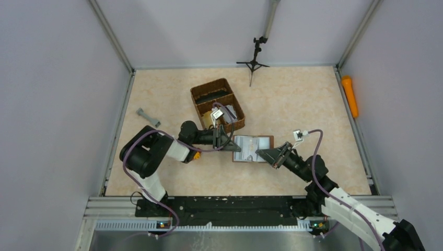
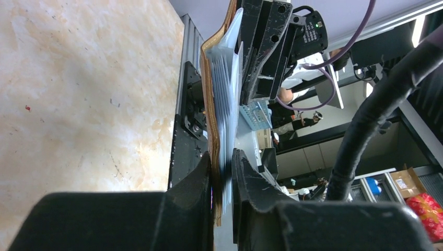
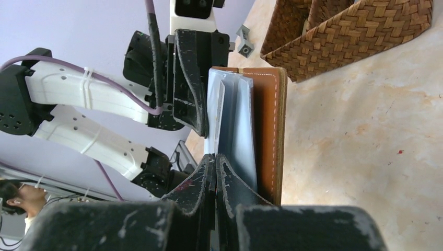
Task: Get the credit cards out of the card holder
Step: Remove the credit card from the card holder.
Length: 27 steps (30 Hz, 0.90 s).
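brown leather card holder (image 3: 267, 130) was held open above the table (image 1: 292, 104) between the arms, left gripper (image 2: 222, 167) clamped on one edge as anchor, right gripper (image 3: 215, 159) pinched tight on what looked like one of the grey-silver credit cards (image 3: 213, 115); extraction in hand, next move judged to need a straight pull along the slot.

The left arm (image 1: 156, 152) and right arm (image 1: 319, 177) reach inward and meet mid-table. The left gripper (image 2: 222, 175) is pinched narrow, and the right gripper (image 3: 215, 163) is pressed fully together.
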Each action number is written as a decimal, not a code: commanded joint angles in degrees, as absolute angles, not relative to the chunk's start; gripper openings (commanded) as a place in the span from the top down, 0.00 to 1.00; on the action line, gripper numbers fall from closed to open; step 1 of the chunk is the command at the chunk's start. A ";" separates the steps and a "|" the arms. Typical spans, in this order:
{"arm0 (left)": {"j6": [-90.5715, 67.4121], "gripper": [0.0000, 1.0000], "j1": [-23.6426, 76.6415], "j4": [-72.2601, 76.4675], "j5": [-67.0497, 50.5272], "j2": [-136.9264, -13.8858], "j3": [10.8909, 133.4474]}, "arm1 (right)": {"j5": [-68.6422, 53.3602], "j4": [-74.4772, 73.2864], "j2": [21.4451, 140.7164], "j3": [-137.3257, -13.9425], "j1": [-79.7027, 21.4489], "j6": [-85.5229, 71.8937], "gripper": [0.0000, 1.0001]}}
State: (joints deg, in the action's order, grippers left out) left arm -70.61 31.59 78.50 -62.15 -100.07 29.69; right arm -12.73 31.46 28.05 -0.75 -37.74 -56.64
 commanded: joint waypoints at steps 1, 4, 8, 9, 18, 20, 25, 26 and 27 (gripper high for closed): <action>-74.72 1.00 31.22 88.88 -62.98 -100.53 29.46 | -12.23 32.26 28.44 -2.80 -37.79 -55.74 1.00; -73.17 1.00 31.22 86.62 -62.91 -99.68 29.40 | -12.25 33.43 29.87 -2.72 -37.79 -56.11 1.00; -70.05 1.00 31.08 81.90 -62.24 -98.23 29.28 | -9.84 30.22 28.36 -2.78 -37.62 -56.20 1.00; -68.96 1.00 30.94 80.25 -62.01 -97.75 29.27 | -8.96 28.84 27.40 -2.81 -37.62 -56.12 1.00; -65.30 1.00 30.65 74.35 -61.02 -96.11 29.26 | -5.00 19.92 21.76 -3.72 -37.18 -55.15 1.00; -64.97 1.00 30.52 73.91 -60.77 -95.82 29.10 | -4.48 19.09 22.15 -4.09 -37.18 -55.08 1.00; -63.47 1.00 30.42 70.42 -60.23 -95.42 29.47 | -4.70 19.29 26.19 -4.85 -37.18 -55.19 0.91; -63.80 1.00 30.39 70.56 -60.28 -95.71 29.52 | -5.52 20.53 27.67 -4.98 -37.14 -55.20 0.88; -64.16 1.00 30.42 71.10 -60.35 -95.90 29.61 | -6.40 22.04 29.16 -5.05 -37.13 -55.31 0.85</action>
State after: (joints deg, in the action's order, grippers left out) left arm -65.19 30.72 69.06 -60.34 -98.13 29.34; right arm -5.48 18.92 24.84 -2.07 -37.58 -56.16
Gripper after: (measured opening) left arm 0.180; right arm 0.094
